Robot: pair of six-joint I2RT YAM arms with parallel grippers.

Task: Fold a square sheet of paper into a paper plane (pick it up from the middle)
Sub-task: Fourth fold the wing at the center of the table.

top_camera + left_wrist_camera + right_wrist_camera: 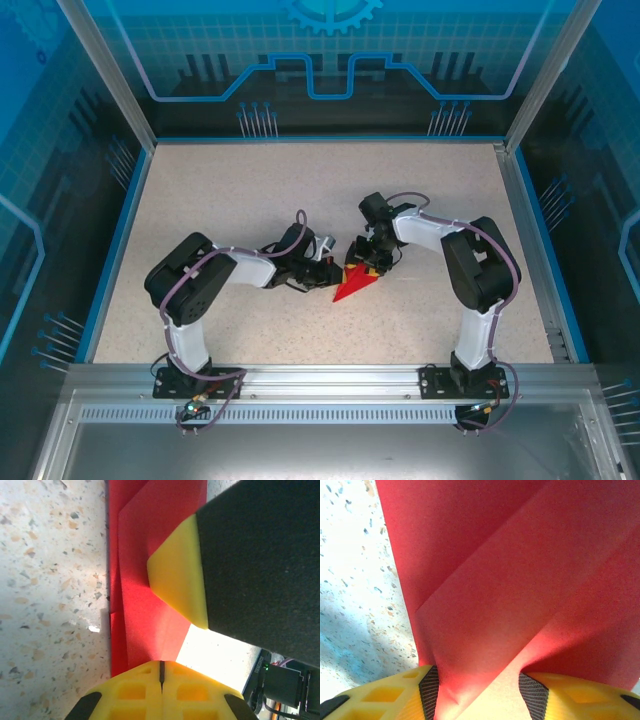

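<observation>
Closest to the lens in my left wrist view, at the bottom middle of the frame, my left end effector (161, 666) has its two yellow latticed plastic fingers (132, 692) pressed fully together, only a thin dark seam between them, and nothing is clamped in that seam. Their tips meet the lower edge of the thin, bright red sheet of paper (145, 585), which runs up the middle of the frame in overlapping folded layers. Left of it lies the speckled beige worktop (50, 580). From the upper right a yellow wedge-shaped fingertip backed by a broad black block (180, 575) comes down onto the red layers; it belongs to my other arm. In the right wrist view, my right end effector (477, 697) shows along the bottom edge, its jaws about half apart. A raised fold of the paper dips into the gap between the black ribbed pads (429, 690) and touches the one on the left of the frame; I cannot tell whether the other pad touches it. Red sheet covers most of that frame, with creases slanting from the lower left to the upper right and a strip of worktop down the left side. From the overhead camera the paper sits just right of the frame's centre as a pointed red shape, its tip aimed to the lower left, and my two arms converge on it from either side.
</observation>
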